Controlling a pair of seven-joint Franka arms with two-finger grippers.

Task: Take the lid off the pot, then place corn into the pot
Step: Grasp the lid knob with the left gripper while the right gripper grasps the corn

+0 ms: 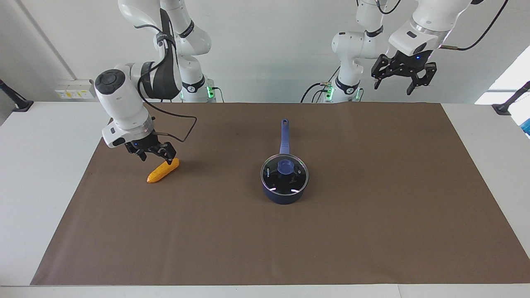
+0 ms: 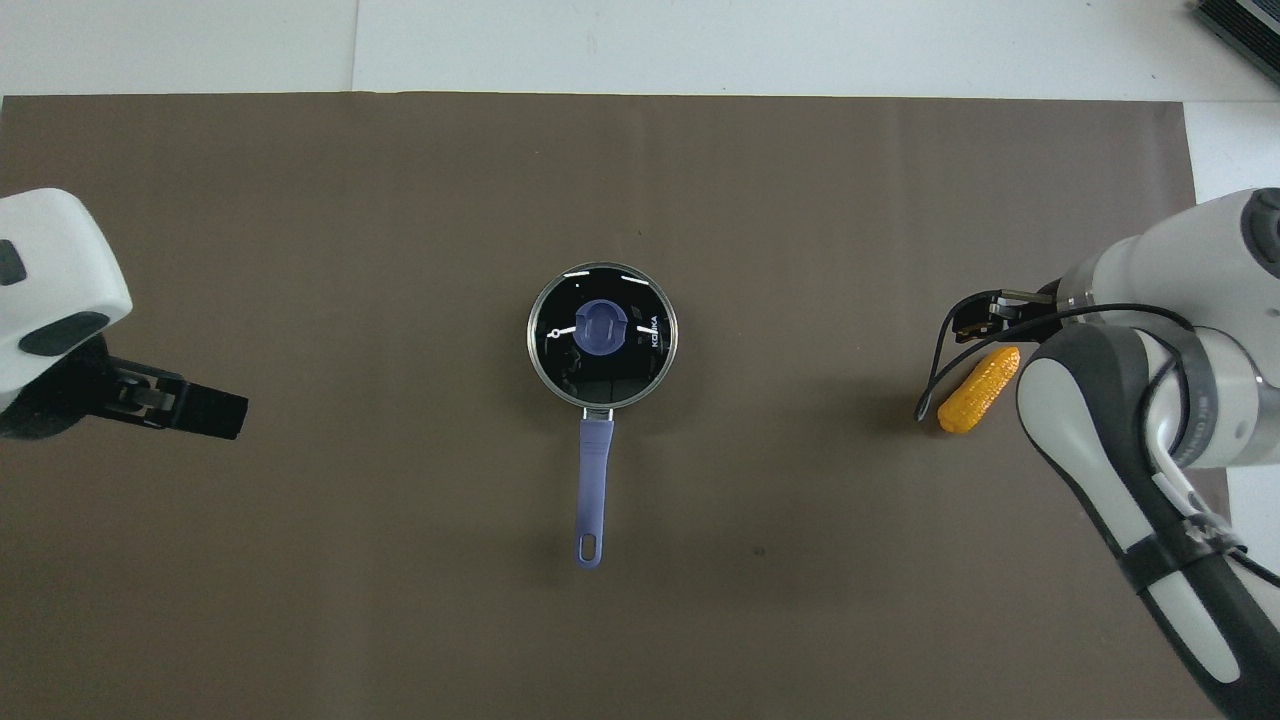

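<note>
My right gripper (image 1: 157,152) hangs at the middle left of the facing view, its jaws spread above the corn cob (image 1: 163,170), not yet pinched on it. In the overhead view the same gripper (image 2: 985,318) shows at the middle right of the frame, partly under the arm's own wrist, with the corn cob (image 2: 978,390) lying aslant on the brown mat (image 2: 400,550) just below it (tapered tip pointing up and right here, down and left in the facing view).

My left gripper (image 1: 403,76) hangs high in the upper right of the facing view, jaws spread wide and holding nothing; this arm is moving. In the overhead view it shows at the left edge (image 2: 185,405).

The saucepan (image 1: 285,194) stands at the centre of the mat, well apart from the corn. Its glass lid (image 1: 296,182) is seated on the rim, blue knob (image 1: 285,167) in the middle. The long blue handle (image 1: 284,136) points to the top of the facing view, toward the robots.
</note>
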